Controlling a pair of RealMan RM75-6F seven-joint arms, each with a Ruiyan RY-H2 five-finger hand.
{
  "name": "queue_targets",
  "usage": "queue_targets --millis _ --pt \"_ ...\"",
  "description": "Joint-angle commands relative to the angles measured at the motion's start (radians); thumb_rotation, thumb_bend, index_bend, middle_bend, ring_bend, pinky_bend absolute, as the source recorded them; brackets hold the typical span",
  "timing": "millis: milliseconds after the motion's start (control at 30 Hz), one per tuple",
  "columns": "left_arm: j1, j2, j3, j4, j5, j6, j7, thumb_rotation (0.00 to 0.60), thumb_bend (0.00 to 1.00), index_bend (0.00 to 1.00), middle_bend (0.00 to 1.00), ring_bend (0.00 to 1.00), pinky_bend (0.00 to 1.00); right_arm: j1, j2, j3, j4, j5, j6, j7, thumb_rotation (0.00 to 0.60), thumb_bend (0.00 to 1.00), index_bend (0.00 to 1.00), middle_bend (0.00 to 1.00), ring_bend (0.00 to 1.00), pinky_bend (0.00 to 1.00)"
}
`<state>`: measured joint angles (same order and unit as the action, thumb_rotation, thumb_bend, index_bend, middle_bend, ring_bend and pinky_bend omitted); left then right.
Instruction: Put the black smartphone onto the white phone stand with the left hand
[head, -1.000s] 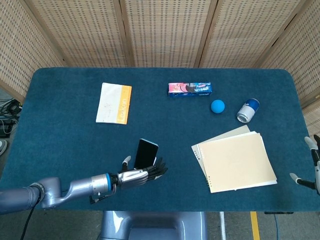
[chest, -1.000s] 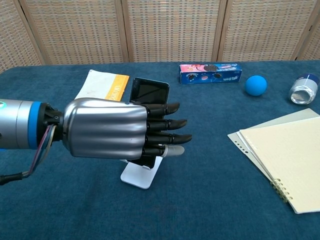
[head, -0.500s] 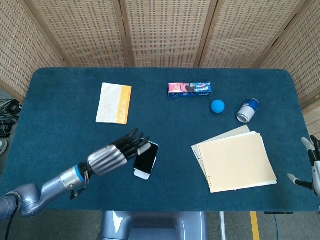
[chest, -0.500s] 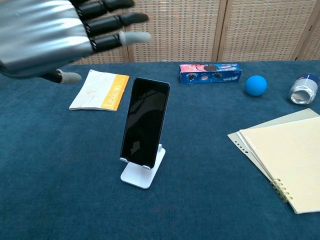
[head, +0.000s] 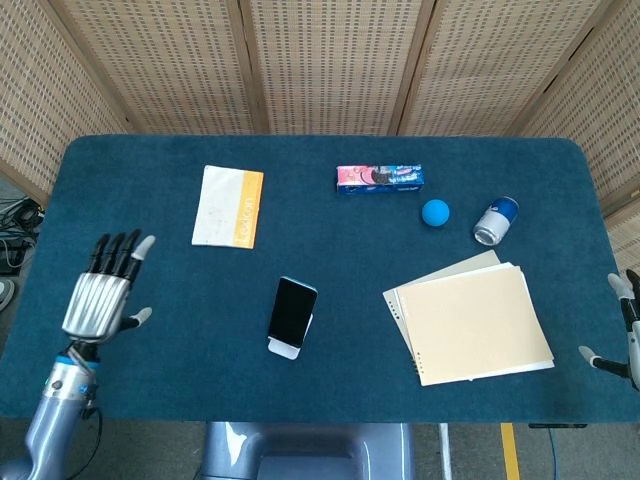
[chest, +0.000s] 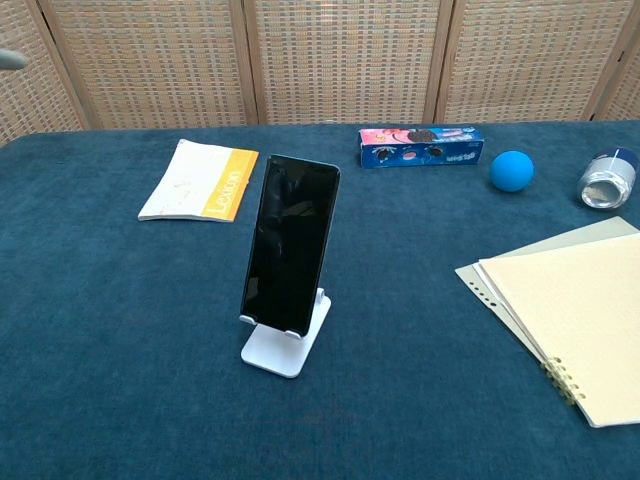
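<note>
The black smartphone leans upright on the white phone stand near the table's front middle. Nothing touches it. My left hand hovers far to the left of the stand, over the table's left edge, fingers spread and empty; in the chest view only a fingertip shows at the top left corner. My right hand sits at the right edge of the head view, fingers apart, holding nothing.
A white and orange booklet lies back left. A cookie box, a blue ball and a tipped can lie at the back right. A stack of notebooks lies right of the stand.
My left hand has drawn away to the left, from beside the stand to the table's left edge. The phone stays on the stand.
</note>
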<state>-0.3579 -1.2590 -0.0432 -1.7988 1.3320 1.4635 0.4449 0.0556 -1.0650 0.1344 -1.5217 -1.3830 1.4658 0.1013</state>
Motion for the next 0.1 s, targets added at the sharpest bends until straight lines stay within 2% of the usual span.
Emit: queue_targets --millis 33,100 --pt "0.100 0.020 0.021 -0.030 -0.055 0.060 -0.089 0.600 0.00 0.00 0.00 0.00 0.00 0.001 -0.002 0.000 0.000 0.000 0.000 -0.005 0.600 0.00 0.00 0.00 0.00 0.00" --pt "0.113 0.023 0.024 -0.015 -0.049 0.065 -0.097 0.600 0.00 0.00 0.00 0.00 0.00 0.002 -0.004 -0.001 0.000 0.000 -0.001 -0.011 0.600 0.00 0.00 0.00 0.00 0.00"
